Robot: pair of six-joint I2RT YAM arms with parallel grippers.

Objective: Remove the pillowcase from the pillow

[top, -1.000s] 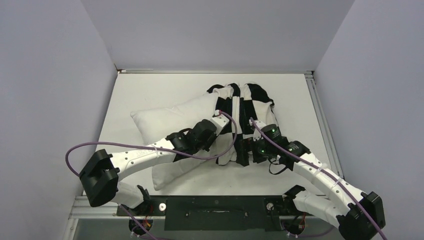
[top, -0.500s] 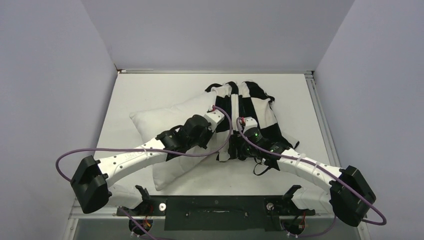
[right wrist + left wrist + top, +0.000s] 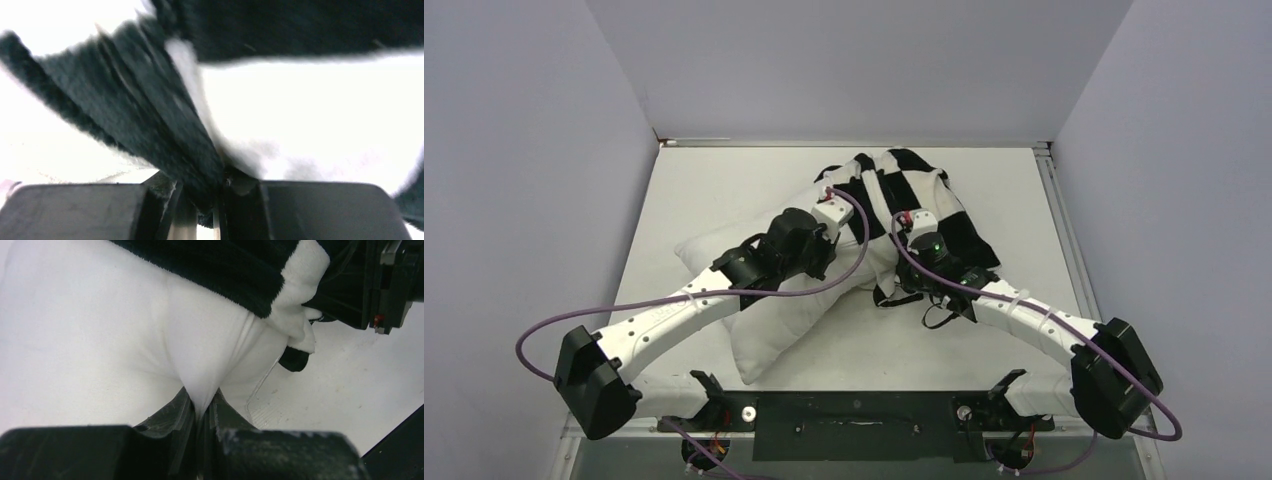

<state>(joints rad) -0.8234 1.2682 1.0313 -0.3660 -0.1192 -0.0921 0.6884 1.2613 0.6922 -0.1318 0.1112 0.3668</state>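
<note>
The plain white pillow (image 3: 764, 300) lies diagonally on the table, its far right end still inside the black-and-white checkered pillowcase (image 3: 919, 195), which is bunched up there. My left gripper (image 3: 842, 190) is shut on a fold of the white pillow (image 3: 150, 340), pinched between its jaws (image 3: 202, 410), just below the pillowcase's black edge (image 3: 235, 270). My right gripper (image 3: 896, 238) is shut on a gathered fold of the pillowcase (image 3: 165, 115), black and white plush running into its jaws (image 3: 217, 192). The right gripper's body (image 3: 387, 285) shows at the left wrist view's upper right.
The white table (image 3: 724, 180) is walled by grey panels on the left, back and right. A metal rail (image 3: 1064, 230) runs along its right edge. The arms' black base bar (image 3: 854, 420) sits at the near edge. Purple cables (image 3: 624, 305) loop off both arms.
The right gripper went from open to shut on the pillowcase. Both arms moved toward the far side, and the pillowcase bunched farther back while more white pillow shows.
</note>
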